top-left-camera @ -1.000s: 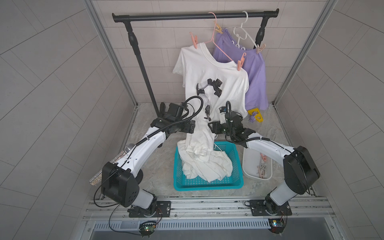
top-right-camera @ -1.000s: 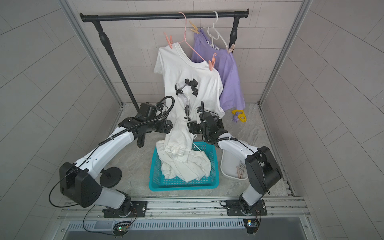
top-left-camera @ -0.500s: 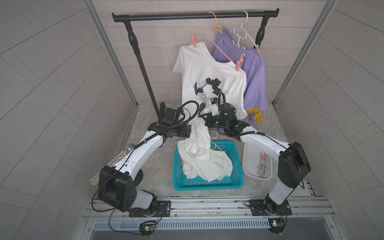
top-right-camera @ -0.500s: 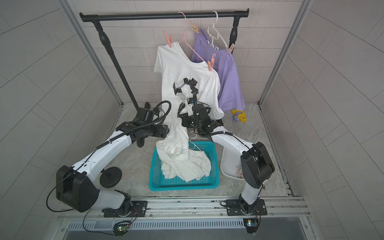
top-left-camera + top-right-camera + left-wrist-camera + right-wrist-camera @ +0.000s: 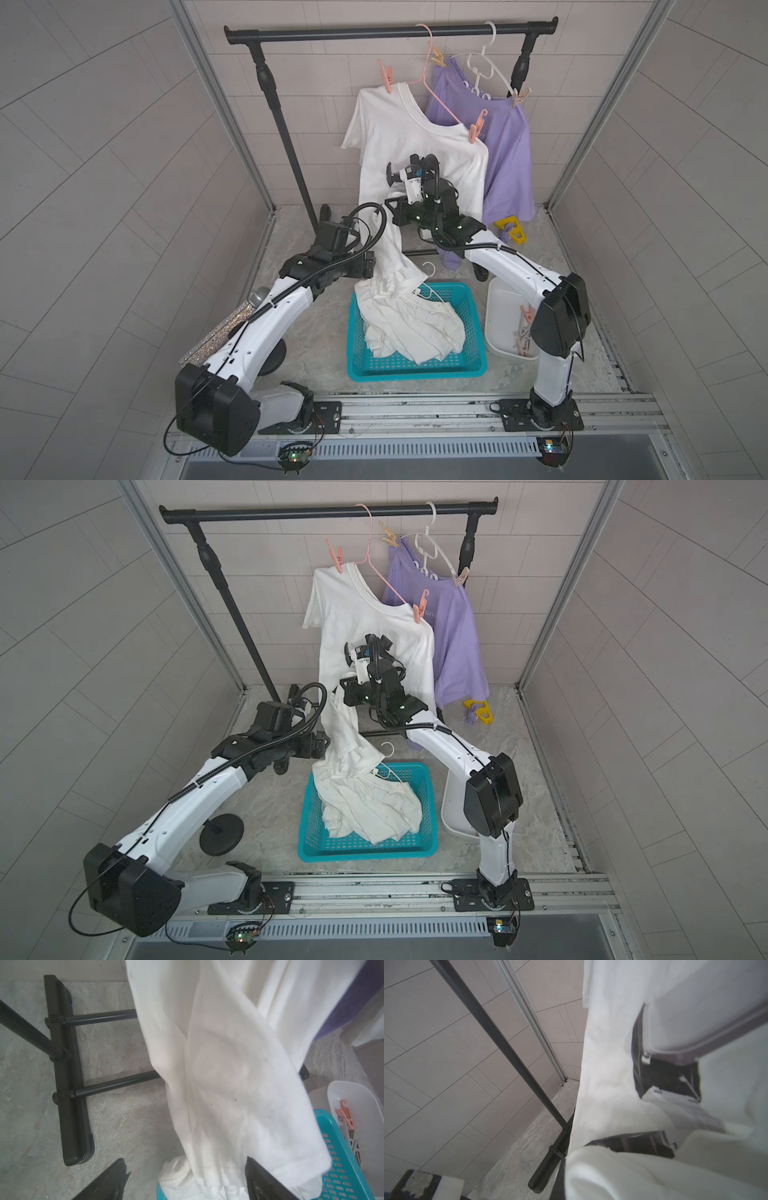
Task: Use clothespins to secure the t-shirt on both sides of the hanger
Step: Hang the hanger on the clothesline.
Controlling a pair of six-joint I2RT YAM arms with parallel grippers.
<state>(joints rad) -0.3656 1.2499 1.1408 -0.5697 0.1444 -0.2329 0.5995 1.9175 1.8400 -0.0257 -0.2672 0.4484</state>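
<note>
Evidently the right gripper is clenched at the basket's twelve o'clock, with a white shirt draped over it. The left gripper gapes, released, at the shirt's nine o'clock.

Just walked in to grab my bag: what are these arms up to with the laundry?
Two robot arms are hanging laundry. The right gripper, jaws shut, holds a white shirt partly up out of the teal basket; the left gripper stands open at the same cloth lower down. On the rack, a hung white tee and a purple tee carry two clothespins each. Spare pins lie in the white tub.
</note>
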